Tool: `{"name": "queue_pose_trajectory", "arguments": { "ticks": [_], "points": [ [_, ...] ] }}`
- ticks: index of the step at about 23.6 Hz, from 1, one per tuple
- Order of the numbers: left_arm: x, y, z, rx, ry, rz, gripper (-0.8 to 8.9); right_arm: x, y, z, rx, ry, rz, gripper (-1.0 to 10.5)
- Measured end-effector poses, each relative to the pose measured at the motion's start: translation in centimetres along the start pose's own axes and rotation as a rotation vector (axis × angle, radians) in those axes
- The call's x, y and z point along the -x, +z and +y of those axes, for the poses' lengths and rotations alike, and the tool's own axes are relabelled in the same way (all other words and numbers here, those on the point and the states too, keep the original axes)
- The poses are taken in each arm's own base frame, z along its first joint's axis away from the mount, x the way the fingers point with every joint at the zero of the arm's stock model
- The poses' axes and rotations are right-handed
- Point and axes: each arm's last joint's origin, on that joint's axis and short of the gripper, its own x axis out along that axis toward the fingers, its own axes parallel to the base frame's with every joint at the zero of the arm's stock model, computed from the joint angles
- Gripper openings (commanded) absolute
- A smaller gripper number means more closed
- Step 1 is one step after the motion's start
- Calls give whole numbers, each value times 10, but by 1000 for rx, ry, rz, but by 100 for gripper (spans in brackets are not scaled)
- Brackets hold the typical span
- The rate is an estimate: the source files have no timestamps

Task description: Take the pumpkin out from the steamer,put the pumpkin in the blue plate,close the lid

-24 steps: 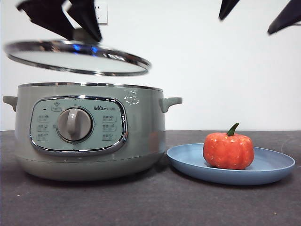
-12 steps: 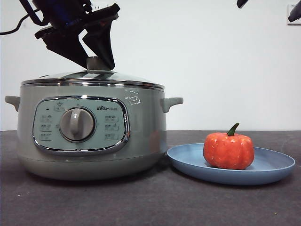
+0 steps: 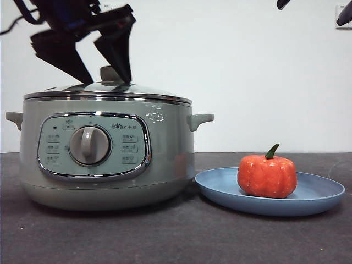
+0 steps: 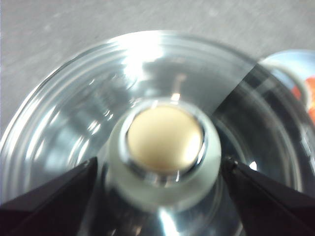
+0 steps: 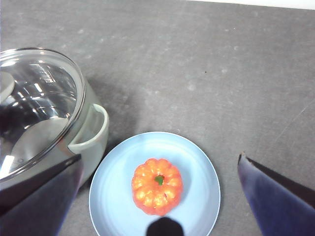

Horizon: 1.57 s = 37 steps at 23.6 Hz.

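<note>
Lid [image 3: 107, 91] seated on steamer [image 3: 104, 159]; left gripper [image 3: 104, 74] jaws spread, apparently clear of its knob [image 4: 164, 153]. Pumpkin [image 3: 267, 176] on blue plate [image 3: 322, 192], right. Right gripper [image 5: 157, 196] high, jaws apart.

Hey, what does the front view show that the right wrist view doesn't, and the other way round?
Only the front view shows the steamer's control panel with its dial, and the left end effector open on either side of the lid's knob. Only the right wrist view shows the pumpkin's ribs from above. Both show the pumpkin sitting in the blue plate beside the steamer, and the glass lid resting on it.
</note>
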Motion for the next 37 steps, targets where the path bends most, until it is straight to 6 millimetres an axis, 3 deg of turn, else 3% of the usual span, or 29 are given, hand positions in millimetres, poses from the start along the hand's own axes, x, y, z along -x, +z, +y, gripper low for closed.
{"name": "queue_pose_trajectory", "arguments": {
  "ticks": [1,3,4,8,11,15,18,28,37],
  "points": [
    [9,-2,1,0,0,-5,393,0,0,0,0,0,0,517],
    [35,-5,2,1,-10,-28,38,1,0,0,-1,1,-4,214],
    [51,-7,3,-2,-24,-45,-3,4,0,0,-2,2,-12,31],
    [104,-16,3,-26,-39,-169,-8,23,-1,-4,-3,14,-98,-10],
    [133,-39,6,-15,0,-349,-8,33,-23,-9,6,28,-223,-10],
    [127,-93,9,-1,21,-431,-8,39,-67,-15,4,41,-296,-1],
    [121,-113,10,1,20,-452,-4,47,-79,-18,-35,49,-327,2],
    [114,-125,10,-15,21,-319,-4,53,-78,-22,-113,-40,-379,2],
    [119,-128,10,-23,20,-326,-4,53,-78,-22,-114,-40,-379,2]
  ]
}}
